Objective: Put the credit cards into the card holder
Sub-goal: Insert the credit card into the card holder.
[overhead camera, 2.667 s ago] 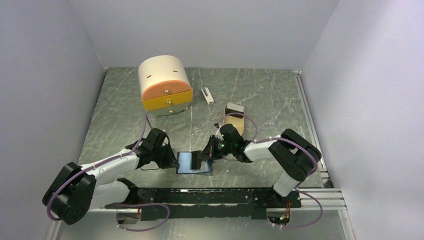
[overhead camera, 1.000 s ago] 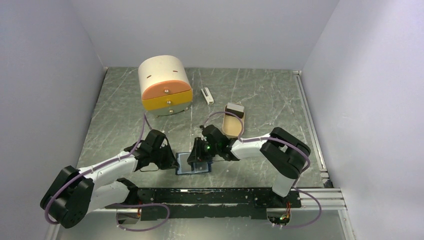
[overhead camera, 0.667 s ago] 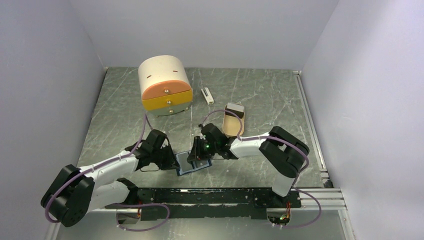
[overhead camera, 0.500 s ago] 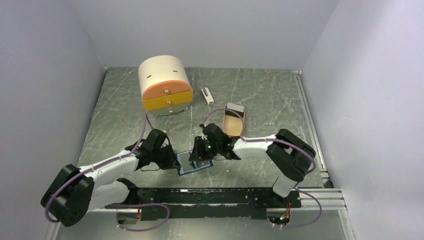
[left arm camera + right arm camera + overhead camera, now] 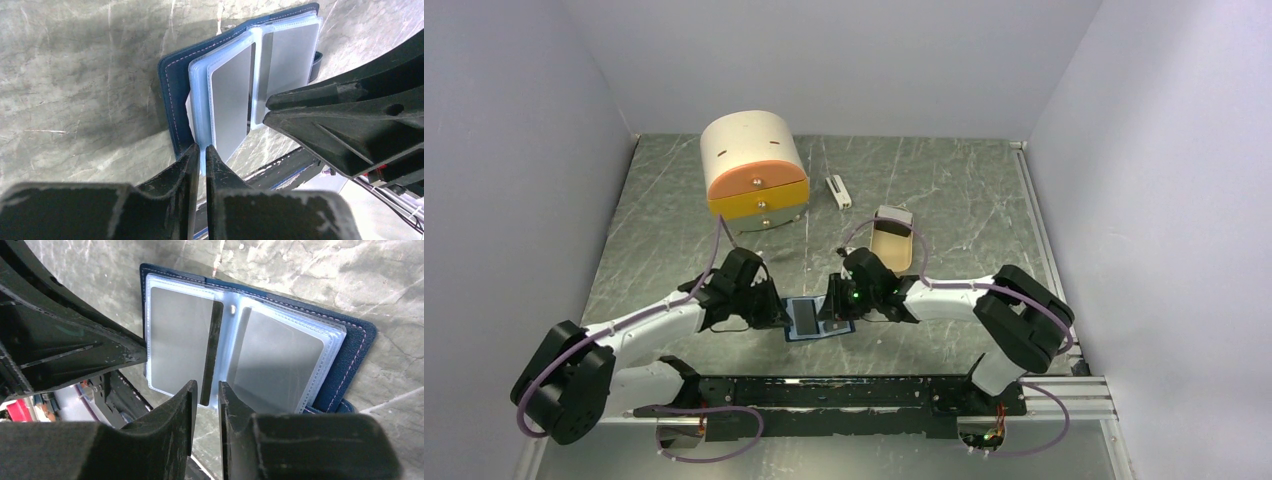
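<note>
The holder (image 5: 809, 320) lies open and flat on the table (image 5: 964, 190), at the near edge by 6 o'clock, between the two arms. Its navy cover (image 5: 172, 100) faces down and clear plastic sleeves (image 5: 227, 330) fan out on top. Two grey cards sit in the sleeves, one on each side of the fold: one card (image 5: 177, 340) with a dark stripe along its inner edge, and the other card (image 5: 280, 360) on the side with the snap tab.

The left gripper (image 5: 776, 312) meets the holder from 9 o'clock. In the left wrist view its fingers (image 5: 187, 165) are pressed almost together, clamped on the pale corner of a sleeve at the near edge of the striped card's (image 5: 230, 105) page. The second card (image 5: 290, 55) lies beyond the fold.

The right gripper (image 5: 834, 308) reaches in from 3 o'clock, over the holder's right half. In the right wrist view its fingers (image 5: 182, 415) stand close with a thin slit between them, at the sleeve edge beside the dark stripe. I cannot tell whether they pinch it.

From the holder, a tan tin (image 5: 891, 243) sits at 1 o'clock, well apart. A small white bar (image 5: 837, 190) lies at 12 o'clock, farther back. A round-topped drawer box (image 5: 754, 170) stands at 11 o'clock, near the back of the table
</note>
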